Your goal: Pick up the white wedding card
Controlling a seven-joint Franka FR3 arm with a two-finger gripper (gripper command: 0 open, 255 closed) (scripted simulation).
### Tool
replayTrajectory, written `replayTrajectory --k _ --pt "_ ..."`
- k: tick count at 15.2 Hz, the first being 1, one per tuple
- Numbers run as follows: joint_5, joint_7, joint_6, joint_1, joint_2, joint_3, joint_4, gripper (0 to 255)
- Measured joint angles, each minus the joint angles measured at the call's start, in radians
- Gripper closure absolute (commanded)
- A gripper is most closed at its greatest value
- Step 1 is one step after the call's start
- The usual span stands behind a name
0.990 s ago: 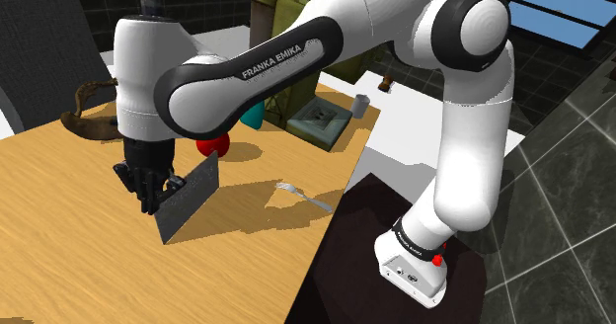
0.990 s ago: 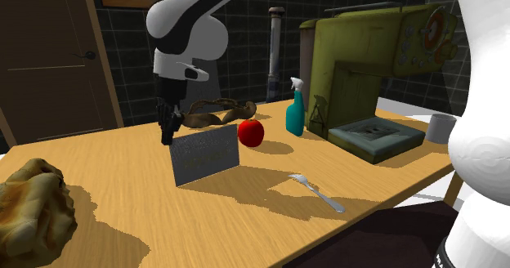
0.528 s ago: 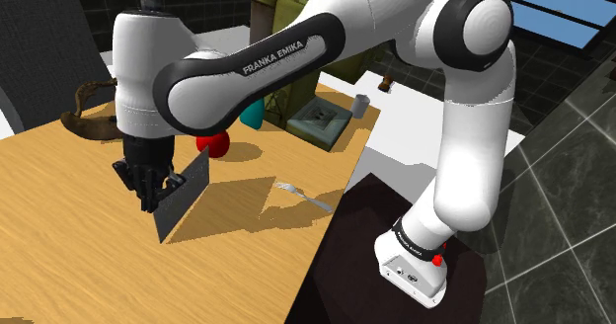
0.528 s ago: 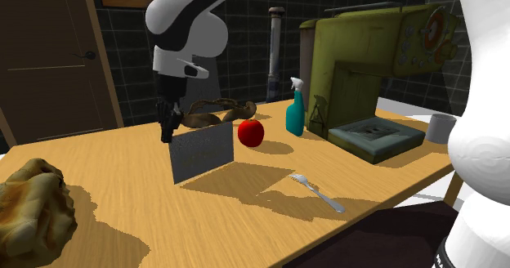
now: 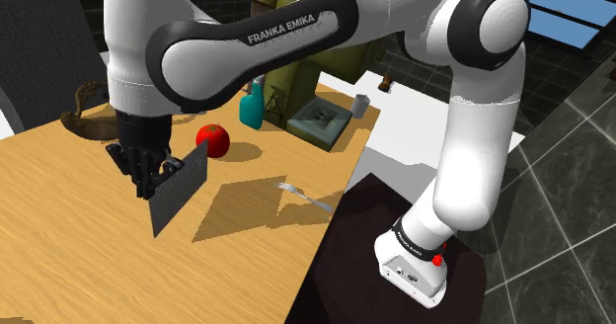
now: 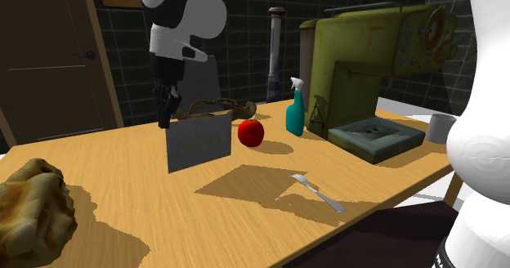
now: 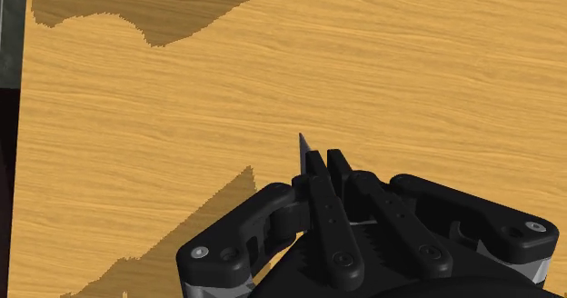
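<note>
We are seeing the gripper (image 5: 148, 181) pinching the card (image 5: 180, 187) by one upper corner, its fingers (image 7: 315, 189) drawn narrow, nearly together, with only the thin sheet between them. The card is showing dark speckled grey rather than white, and it is hanging upright and clear of the wooden table (image 5: 59, 233), casting its shadow on the boards apart from its lower edge. In the wrist view the sliver poking out past the fingertips is probably the card's edge (image 7: 302, 146), though it is too thin for us to be sure. Counting the rest on the table, we are finding one red apple (image 6: 251, 132) just beside the card, one teal spray bottle (image 6: 295, 109), one fork (image 6: 319, 192) near the table's edge, one grey tray (image 6: 376, 137), one pale cup (image 6: 441, 128), one brown strap (image 6: 221, 109) behind the card, and one brown lumpy thing (image 6: 33, 205) well apart from the rest.
</note>
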Motion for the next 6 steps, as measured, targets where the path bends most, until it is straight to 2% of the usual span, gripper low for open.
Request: replayTrajectory --k 6 --pt "0.023 -0.003 -0.062 -0.011 -0.033 0.017 0.036 255"
